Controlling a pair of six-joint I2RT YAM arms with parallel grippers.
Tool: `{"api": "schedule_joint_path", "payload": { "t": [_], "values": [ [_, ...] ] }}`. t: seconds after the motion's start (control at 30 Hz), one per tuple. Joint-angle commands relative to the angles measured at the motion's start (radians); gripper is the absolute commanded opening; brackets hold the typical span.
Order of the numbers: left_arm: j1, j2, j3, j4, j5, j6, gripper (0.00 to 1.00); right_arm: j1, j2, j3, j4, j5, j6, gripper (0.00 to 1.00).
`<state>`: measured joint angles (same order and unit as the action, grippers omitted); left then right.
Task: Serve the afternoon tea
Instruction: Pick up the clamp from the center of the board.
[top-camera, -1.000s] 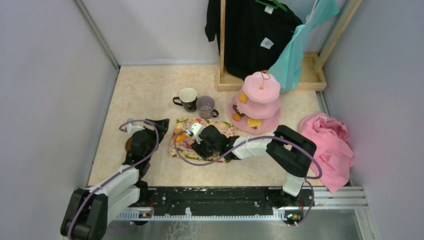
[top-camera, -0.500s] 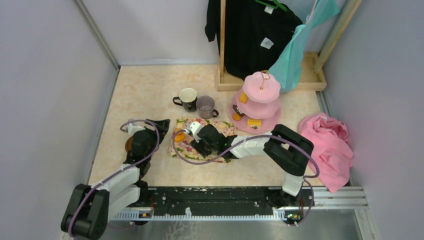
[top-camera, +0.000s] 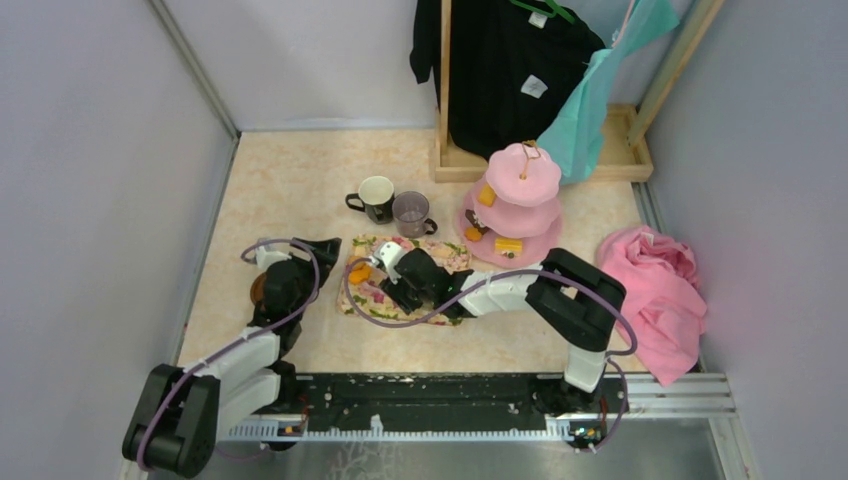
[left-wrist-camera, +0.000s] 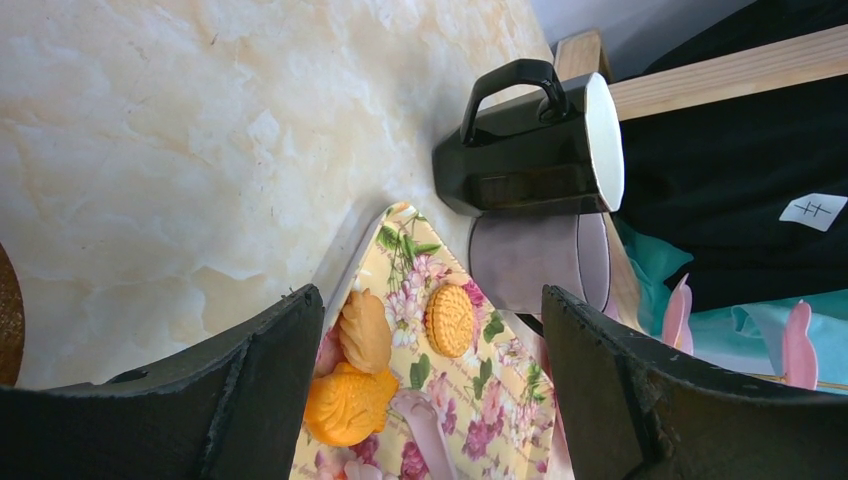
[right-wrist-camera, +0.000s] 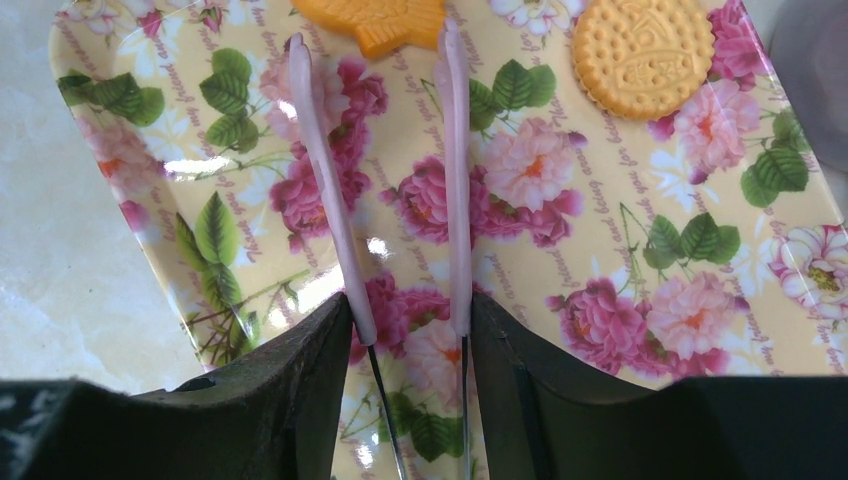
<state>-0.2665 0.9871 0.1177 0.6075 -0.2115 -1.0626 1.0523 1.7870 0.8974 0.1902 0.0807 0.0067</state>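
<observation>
My right gripper is shut on a pair of pink tongs over the flower-patterned tray. The tong tips flank an orange fish-shaped snack, and a round yellow cookie lies to its right. My left gripper hangs open just left of the tray, holding nothing; a tan snack lies on the tray's left end. The black mug and smoky mug stand behind the tray. The pink three-tier stand carries several snacks. A brown coaster is partly hidden under my left arm.
A crumpled pink cloth lies at the right edge. A wooden garment rack with a black shirt and a teal garment stands at the back, right behind the stand. Walls close in on the left and right.
My right gripper has squeezed the tongs narrower and edged left toward the orange snack. The left arm has not moved.
</observation>
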Motion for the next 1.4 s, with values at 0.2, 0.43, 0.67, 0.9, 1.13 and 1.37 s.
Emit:
{"api": "schedule_joint_path", "payload": {
  "t": [0.2,0.43,0.67,0.9,1.13,1.37],
  "values": [
    [-0.002,0.013,-0.015,0.056,0.025,-0.015,0.85,0.008,0.018,-0.072,-0.101,0.027,0.05,0.47],
    [-0.002,0.007,-0.021,0.061,0.029,-0.021,0.85,0.008,0.05,-0.017,-0.104,-0.022,-0.002,0.47],
    [-0.002,0.008,-0.023,0.065,0.026,-0.023,0.85,0.008,0.099,0.054,-0.14,-0.082,-0.05,0.47],
    [-0.002,0.012,-0.028,0.074,0.024,-0.024,0.86,0.008,0.142,0.105,-0.181,-0.088,-0.071,0.48],
    [-0.002,0.029,-0.031,0.091,0.026,-0.023,0.86,0.008,0.171,0.137,-0.214,-0.033,-0.078,0.57],
    [-0.002,0.029,-0.034,0.094,0.026,-0.023,0.86,0.006,0.214,0.158,-0.208,-0.011,-0.086,0.61]
  ]
}}
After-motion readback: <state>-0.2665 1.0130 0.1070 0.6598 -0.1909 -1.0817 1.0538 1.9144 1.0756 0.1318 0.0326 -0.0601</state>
